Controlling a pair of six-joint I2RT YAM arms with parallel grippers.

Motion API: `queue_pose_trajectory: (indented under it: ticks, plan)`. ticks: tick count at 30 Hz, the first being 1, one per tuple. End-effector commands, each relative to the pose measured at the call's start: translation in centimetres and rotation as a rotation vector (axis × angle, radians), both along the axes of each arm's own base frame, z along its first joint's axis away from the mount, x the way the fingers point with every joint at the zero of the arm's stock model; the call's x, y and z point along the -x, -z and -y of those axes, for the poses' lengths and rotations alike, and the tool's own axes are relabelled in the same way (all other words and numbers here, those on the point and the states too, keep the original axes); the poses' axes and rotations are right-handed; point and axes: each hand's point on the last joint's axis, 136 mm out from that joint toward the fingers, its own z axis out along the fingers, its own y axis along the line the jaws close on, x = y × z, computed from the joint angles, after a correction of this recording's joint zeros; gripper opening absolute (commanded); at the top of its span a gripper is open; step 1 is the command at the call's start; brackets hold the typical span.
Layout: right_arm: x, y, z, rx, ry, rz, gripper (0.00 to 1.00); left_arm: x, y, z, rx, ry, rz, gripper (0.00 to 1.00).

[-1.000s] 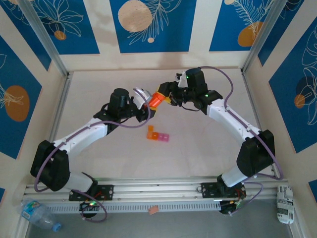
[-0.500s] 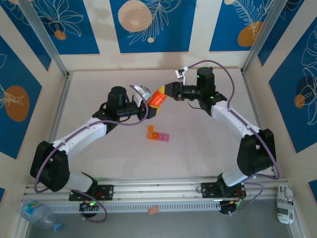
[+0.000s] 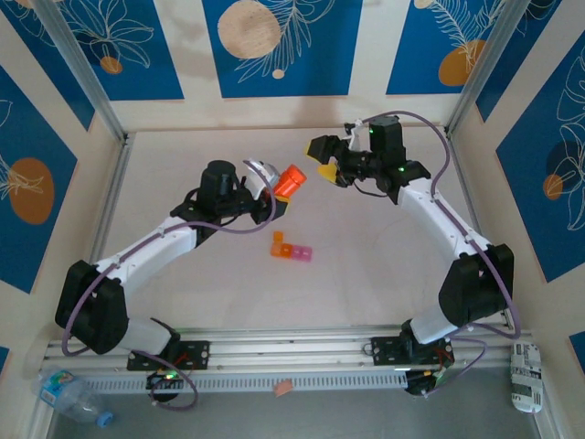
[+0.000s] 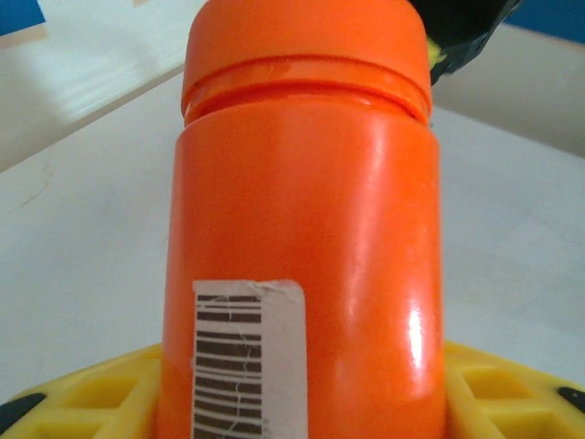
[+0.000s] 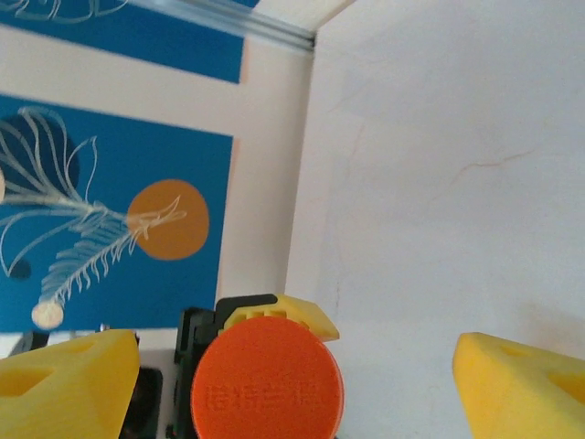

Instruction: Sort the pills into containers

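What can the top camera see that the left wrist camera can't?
The top camera adds the little strip of five joined plastic cubes, three orange and two pink, lying on the white table, nearer the arm bases than the bottle. The left wrist camera adds the white barcode sticker on the bottle's side, close up. Both show the tall orange plastic pill bottle, cap on, held between the left arm's yellow fingers.

1 orange bottle, 5 joined containers: 3 orange, 2 pink
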Motion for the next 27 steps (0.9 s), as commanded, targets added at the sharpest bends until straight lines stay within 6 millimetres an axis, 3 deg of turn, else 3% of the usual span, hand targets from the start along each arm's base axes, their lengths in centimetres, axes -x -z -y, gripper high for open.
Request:
queue_pose_trajectory:
  ticks: [1, 11, 17, 21, 27]
  plan:
    - [0.5, 1.7, 0.5, 0.031, 0.086, -0.162, 0.89, -0.6, -1.3, 0.1, -0.068, -0.009, 0.102, 0.00]
    - [1.0, 2.2, -2.3, 0.043, 0.045, -0.173, 0.89, -0.6, -0.5, 1.1, -0.125, 0.016, 0.112, 0.00]
    - [1.7, 2.2, -3.4, 0.041, 0.013, -0.170, 0.83, -0.6, -0.1, 1.4, -0.132, 0.018, 0.111, 0.00]
    - [2.0, 2.4, -3.6, 0.040, 0.004, -0.168, 0.69, -0.6, 0.0, 1.6, -0.132, 0.020, 0.109, 0.00]
    - [2.3, 2.8, -3.5, 0.037, 0.005, -0.166, 0.38, -0.8, -0.3, 1.6, -0.110, -0.001, 0.105, 0.00]
